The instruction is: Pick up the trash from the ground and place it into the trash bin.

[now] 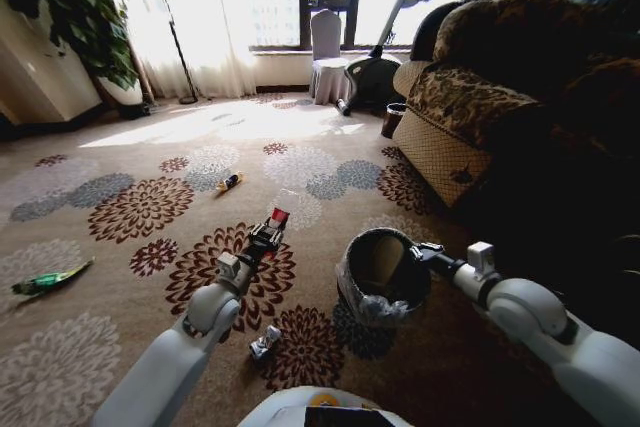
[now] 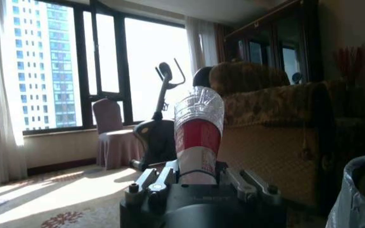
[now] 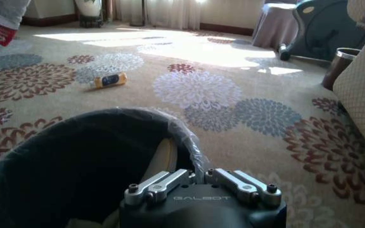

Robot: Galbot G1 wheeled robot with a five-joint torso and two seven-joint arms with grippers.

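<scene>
Left gripper (image 1: 272,230) raised above the carpet (image 1: 120,247), fingers clamped on a clear bottle (image 1: 283,206) with a red label, held out in front of the robot, to the left of the bin (image 1: 383,277) and apart from it. In the left wrist view, same bottle (image 2: 198,137) standing up between the two fingers (image 2: 160,178), its clear crinkled end on top, red label lower down; edge of the bin liner (image 2: 359,194) near the picture's border.

Right gripper (image 1: 418,252) at the bin's rim on the side toward the sofa (image 1: 480,97), fingers pressed together on the rim and liner. In the right wrist view, fingers (image 3: 160,183) meeting over the dark rim (image 3: 131,114), with the bin's dark inside just beyond; something pale inside it, not clear what.

Bin held up off the carpet, a little tilted, grey-white liner bunched around its lower side.

More trash on the floor: a green wrapper (image 1: 50,280) far out on the left, an orange-black tube (image 1: 230,183) farther ahead, well apart from the bin, and a small shiny piece (image 1: 265,343) close to the robot's base, between the two arms. Same tube (image 3: 110,80) lying on its side in the right wrist view.
</scene>
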